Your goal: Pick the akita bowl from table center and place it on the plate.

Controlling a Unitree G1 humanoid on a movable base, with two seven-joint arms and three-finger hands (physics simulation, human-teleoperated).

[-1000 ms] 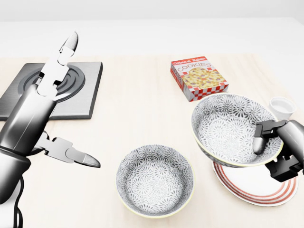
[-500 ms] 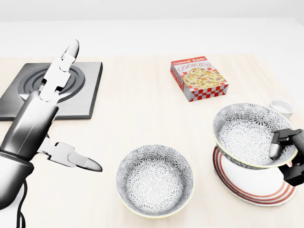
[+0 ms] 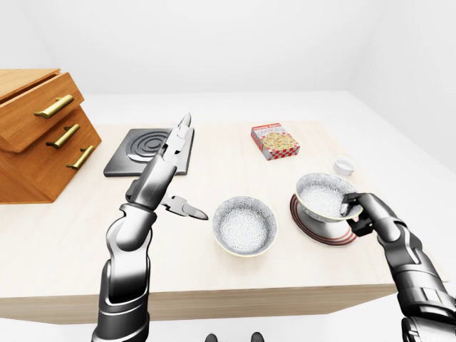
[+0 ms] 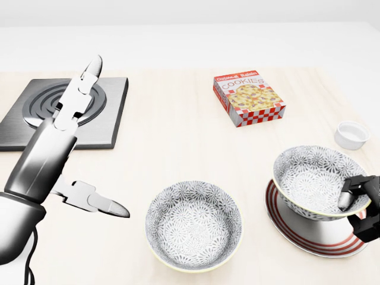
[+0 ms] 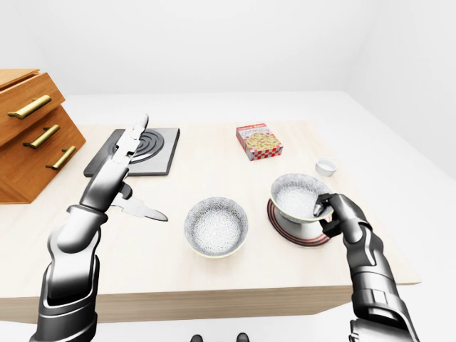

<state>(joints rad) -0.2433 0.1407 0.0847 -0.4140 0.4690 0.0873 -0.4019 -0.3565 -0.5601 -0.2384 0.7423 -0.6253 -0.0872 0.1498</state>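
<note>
The akita bowl (image 4: 312,178) is held tilted just above the red-striped plate (image 4: 297,234) at the head view's lower right. The right robot hand (image 4: 359,205) pinches the bowl's right rim, one finger inside and the rest outside. The left robot hand (image 4: 56,148) hangs over the tabletop (image 4: 172,142) at the view's left with fingers spread wide (gripping nothing), beside the stove burner (image 4: 107,113). A second patterned bowl (image 4: 194,225) sits at bottom centre. The cookie box (image 4: 248,98) lies above it and a small white cup (image 4: 351,134) stands near the right edge.
</note>
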